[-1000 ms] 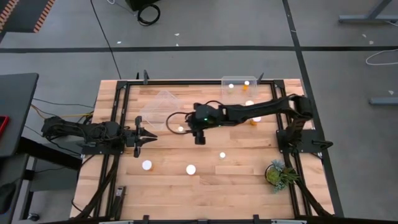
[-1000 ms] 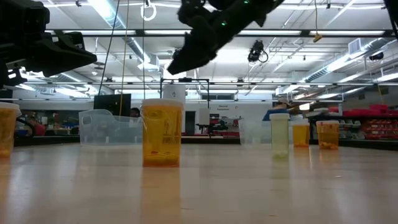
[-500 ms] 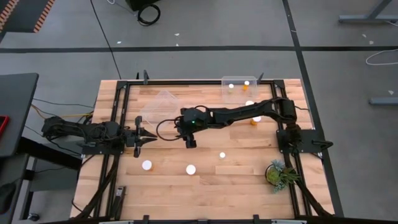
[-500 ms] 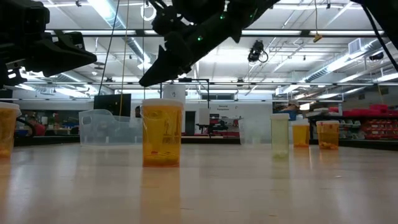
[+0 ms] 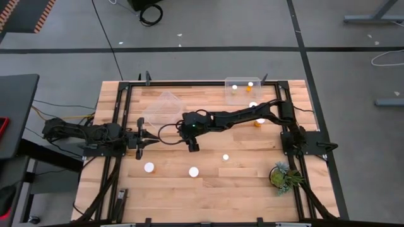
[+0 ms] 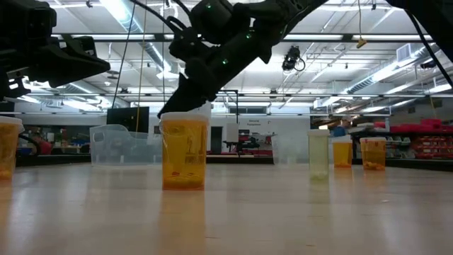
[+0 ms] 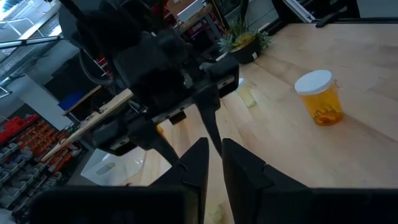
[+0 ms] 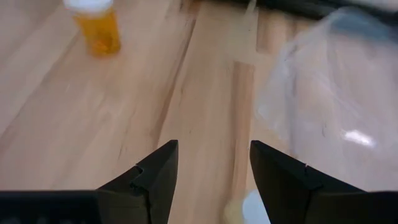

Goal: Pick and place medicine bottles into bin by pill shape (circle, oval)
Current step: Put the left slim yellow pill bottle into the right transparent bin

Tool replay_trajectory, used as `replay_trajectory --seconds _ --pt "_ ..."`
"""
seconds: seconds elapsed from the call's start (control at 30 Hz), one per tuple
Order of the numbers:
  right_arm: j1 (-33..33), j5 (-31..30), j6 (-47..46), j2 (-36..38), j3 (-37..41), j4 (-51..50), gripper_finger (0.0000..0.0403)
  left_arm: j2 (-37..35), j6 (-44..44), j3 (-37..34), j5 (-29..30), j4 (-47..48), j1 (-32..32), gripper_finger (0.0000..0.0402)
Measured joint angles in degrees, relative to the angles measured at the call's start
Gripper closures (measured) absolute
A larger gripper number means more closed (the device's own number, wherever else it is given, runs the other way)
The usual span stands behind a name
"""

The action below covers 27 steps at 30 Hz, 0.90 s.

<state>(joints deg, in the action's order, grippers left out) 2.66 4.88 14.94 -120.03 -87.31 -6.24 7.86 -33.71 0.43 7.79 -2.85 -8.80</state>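
Note:
Several orange medicine bottles with white caps stand upright on the wooden table (image 5: 208, 189): two near the front (image 5: 149, 167) (image 5: 194, 171) (image 5: 225, 157), with a pale yellowish one beside them, and two at the right (image 5: 252, 105) (image 5: 257, 123). Two more (image 5: 234, 87) stand in the far clear bin (image 5: 243, 91). My right gripper (image 5: 191, 145) is open and low over the table's middle. A white cap (image 8: 249, 208) shows low between its fingers; I cannot tell whether they touch it. My left gripper (image 5: 148, 139) is shut and empty at the table's left.
A second clear bin (image 5: 165, 104) lies at the far left of the middle and also shows in the right wrist view (image 8: 329, 93). A small green potted plant (image 5: 282, 176) stands at the near right corner. A black frame (image 5: 189, 82) runs around the table.
My right gripper has gone toward the table's left edge and down, from high above to the height of the bottle tops. The bottle that stood in the table's middle is now hidden under that arm in the high view.

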Motion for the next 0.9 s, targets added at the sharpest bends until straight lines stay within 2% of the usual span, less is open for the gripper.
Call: replay_trajectory --seconds 0.9 --pt "1.15 -0.34 -0.33 -0.31 0.46 -1.31 0.0196 0.02 0.00 0.00 0.00 0.00 0.00 0.0344"
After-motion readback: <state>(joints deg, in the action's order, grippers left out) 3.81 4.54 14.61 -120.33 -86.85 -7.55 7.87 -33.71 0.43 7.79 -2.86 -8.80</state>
